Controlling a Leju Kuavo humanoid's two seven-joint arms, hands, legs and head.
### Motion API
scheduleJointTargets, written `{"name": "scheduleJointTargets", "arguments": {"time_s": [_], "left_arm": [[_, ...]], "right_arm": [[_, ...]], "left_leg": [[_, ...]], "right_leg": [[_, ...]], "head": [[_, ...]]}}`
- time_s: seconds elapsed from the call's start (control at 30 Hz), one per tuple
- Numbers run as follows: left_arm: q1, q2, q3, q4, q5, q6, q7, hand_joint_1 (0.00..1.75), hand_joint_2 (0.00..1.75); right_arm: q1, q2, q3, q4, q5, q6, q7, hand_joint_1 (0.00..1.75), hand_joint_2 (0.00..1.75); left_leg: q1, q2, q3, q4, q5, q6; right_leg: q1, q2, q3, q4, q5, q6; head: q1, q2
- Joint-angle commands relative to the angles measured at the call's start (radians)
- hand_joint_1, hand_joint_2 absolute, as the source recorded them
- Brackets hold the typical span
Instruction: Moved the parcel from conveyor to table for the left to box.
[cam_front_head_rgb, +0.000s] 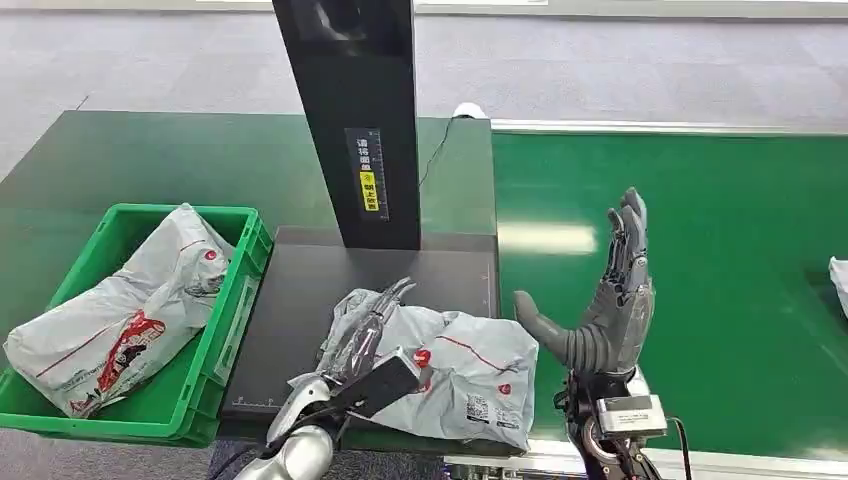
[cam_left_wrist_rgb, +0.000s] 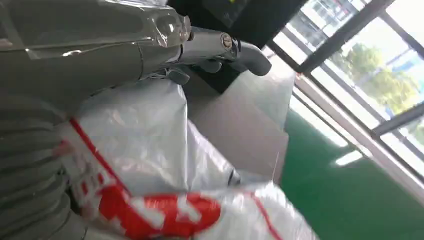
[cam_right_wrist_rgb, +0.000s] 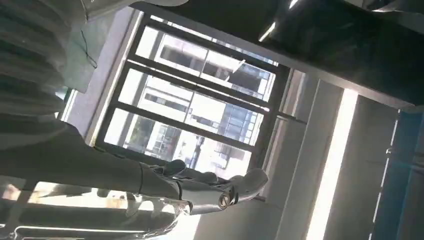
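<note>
A grey parcel (cam_front_head_rgb: 470, 375) with red print lies crumpled on the black platform (cam_front_head_rgb: 300, 290), near its front right corner. My left hand (cam_front_head_rgb: 365, 335) lies over the parcel's left end with its fingers stretched out. In the left wrist view those fingers (cam_left_wrist_rgb: 210, 42) reach straight out above the parcel (cam_left_wrist_rgb: 150, 150) without closing on it. My right hand (cam_front_head_rgb: 612, 300) is raised upright beside the parcel, over the conveyor's near edge. It is open and holds nothing. Its spread fingers (cam_right_wrist_rgb: 200, 185) stand against a window in the right wrist view.
A green crate (cam_front_head_rgb: 150, 212) at the left holds another grey parcel (cam_front_head_rgb: 120, 310). A tall black column (cam_front_head_rgb: 355, 110) rises from the back of the platform. The green conveyor (cam_front_head_rgb: 700, 250) runs along the right, with one white parcel (cam_front_head_rgb: 840, 280) at its right edge.
</note>
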Motion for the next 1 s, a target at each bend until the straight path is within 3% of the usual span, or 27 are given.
{"name": "scheduleJointTargets", "arguments": {"time_s": [0.03, 0.17, 0.47, 0.5, 0.63, 0.67, 0.7, 0.8, 1.0], "left_arm": [[-0.047, 0.135, -0.195, -0.002, -0.027, -0.341, -0.051, 0.00, 1.75], [-0.082, 0.102, -0.209, 0.084, -0.044, -0.369, -0.029, 0.00, 1.75], [-0.082, 0.102, -0.209, 0.084, -0.044, -0.369, -0.029, 0.00, 1.75], [-0.082, 0.095, -0.215, 0.108, -0.087, -0.373, 0.038, 0.00, 1.75], [-0.074, 0.068, -0.207, 0.176, -0.123, -0.343, 0.043, 0.00, 1.75], [-0.069, 0.064, -0.198, 0.177, -0.124, -0.335, 0.041, 0.16, 1.75], [-0.065, 0.063, -0.192, 0.173, -0.129, -0.330, 0.040, 1.27, 1.75], [-0.055, 0.061, -0.165, 0.149, -0.134, -0.311, 0.042, 1.64, 1.75], [-0.050, 0.052, -0.090, 0.092, -0.156, -0.187, 0.026, 1.75, 1.75]], "right_arm": [[-0.070, -0.021, 0.016, 0.078, -0.019, 0.030, 0.002, 0.00, 1.75], [-0.074, -0.009, 0.008, 0.096, -0.011, 0.037, 0.002, 0.00, 1.75], [-0.074, -0.009, 0.008, 0.096, -0.011, 0.037, 0.002, 0.00, 1.75], [-0.077, 0.000, 0.006, 0.108, -0.007, 0.039, 0.002, 0.00, 1.75], [-0.087, 0.015, 0.000, 0.126, 0.001, 0.047, 0.002, 0.00, 1.75], [-0.085, 0.014, -0.001, 0.126, 0.003, 0.048, 0.002, 0.00, 1.75], [-0.084, 0.014, -0.003, 0.125, 0.005, 0.050, 0.002, 0.00, 1.75], [-0.071, 0.012, -0.010, 0.116, 0.009, 0.056, 0.002, 0.00, 1.75], [-0.037, 0.005, -0.024, 0.086, 0.018, 0.078, 0.002, 0.00, 1.75]], "left_leg": [[0.001, 0.002, 0.001, -0.001, 0.000, 0.000], [0.002, 0.000, 0.000, 0.000, 0.001, 0.000], [0.000, 0.000, 0.002, -0.001, 0.000, 0.000], [0.001, 0.001, 0.002, -0.001, 0.000, 0.000], [0.001, 0.001, 0.003, -0.002, 0.001, 0.000], [0.001, 0.002, 0.003, -0.002, 0.001, 0.000], [0.000, 0.002, 0.003, -0.001, 0.000, 0.000], [0.001, 0.001, 0.003, -0.002, 0.001, 0.000], [0.000, 0.000, 0.006, -0.001, 0.000, 0.000]], "right_leg": [[0.001, 0.004, 0.000, -0.001, 0.001, -0.001], [0.002, 0.002, 0.001, -0.002, 0.002, -0.001], [0.000, 0.001, 0.002, -0.001, 0.000, -0.001], [0.001, 0.002, 0.002, -0.002, 0.001, -0.001], [0.001, 0.003, 0.002, -0.003, 0.002, -0.001], [0.001, 0.003, 0.002, -0.002, 0.002, -0.001], [0.000, 0.003, 0.002, -0.002, 0.001, -0.001], [0.001, 0.003, 0.003, -0.003, 0.002, -0.001], [0.000, 0.001, 0.006, -0.001, 0.001, -0.001]], "head": [[0.000, 0.000], [0.000, 0.000], [0.000, 0.000], [0.000, 0.000], [0.000, 0.000], [0.000, 0.000], [0.000, 0.000], [0.000, 0.000], [0.000, 0.000]]}}
